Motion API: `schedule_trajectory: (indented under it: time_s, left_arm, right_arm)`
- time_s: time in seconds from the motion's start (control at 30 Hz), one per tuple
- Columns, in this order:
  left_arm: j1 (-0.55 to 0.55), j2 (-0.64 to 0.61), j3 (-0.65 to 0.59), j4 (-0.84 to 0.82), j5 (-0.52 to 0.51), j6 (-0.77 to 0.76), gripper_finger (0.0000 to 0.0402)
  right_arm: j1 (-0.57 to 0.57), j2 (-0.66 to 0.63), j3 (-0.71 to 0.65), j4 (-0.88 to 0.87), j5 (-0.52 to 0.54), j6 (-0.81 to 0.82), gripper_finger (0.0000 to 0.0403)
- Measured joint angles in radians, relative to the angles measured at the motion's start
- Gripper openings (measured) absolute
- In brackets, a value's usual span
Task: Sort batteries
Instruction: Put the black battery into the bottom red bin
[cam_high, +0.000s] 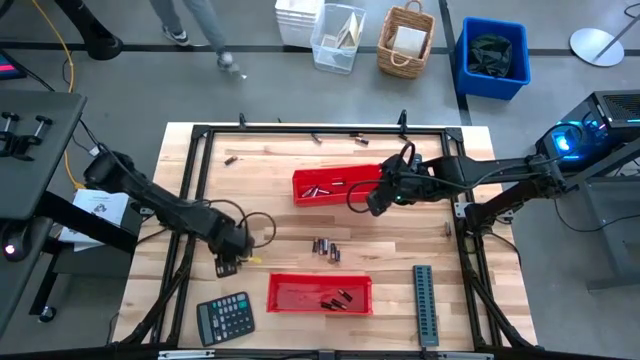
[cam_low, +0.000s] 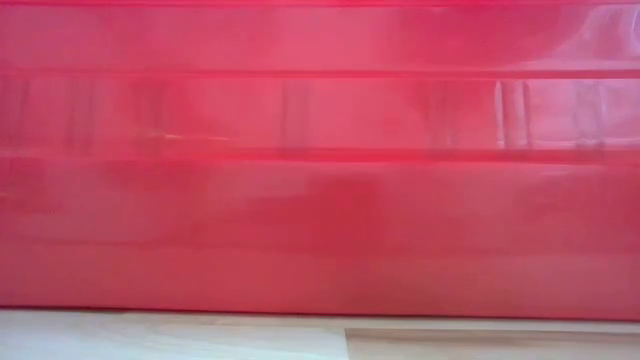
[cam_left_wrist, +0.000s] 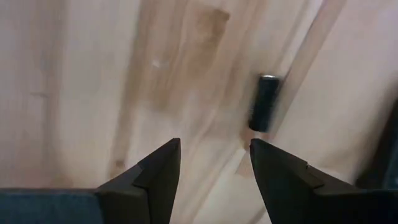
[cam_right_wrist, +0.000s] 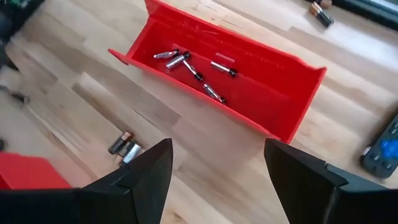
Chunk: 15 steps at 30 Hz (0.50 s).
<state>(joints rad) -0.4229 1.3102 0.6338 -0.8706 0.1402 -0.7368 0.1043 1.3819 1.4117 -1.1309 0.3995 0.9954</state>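
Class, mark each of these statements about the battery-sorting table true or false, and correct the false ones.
1. Both red trays hold batteries. True: the far red tray and the near red tray each hold some.
2. The left gripper grips a battery. False: it is open, a battery lying on the wood beyond its fingers.
3. The right gripper is open and empty. True.
4. The calculator lies inside a tray. False: it lies on the table.
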Motion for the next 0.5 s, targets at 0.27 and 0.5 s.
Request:
schedule_trajectory:
  time_s: [0.27, 0.5]
  left_arm:
    - [-0.156, 0.0, -0.061, 0.328, -0.014, -0.171, 0.0186]
    - [-0.219, 0.088, -0.065, 0.392, -0.064, -0.205, 0.0186]
  right_arm:
    - [0.0, 0.0, 0.0, -0.026, -0.021, 0.094, 0.025]
    - [0.0, 0.0, 0.0, -0.04, -0.031, 0.129, 0.025]
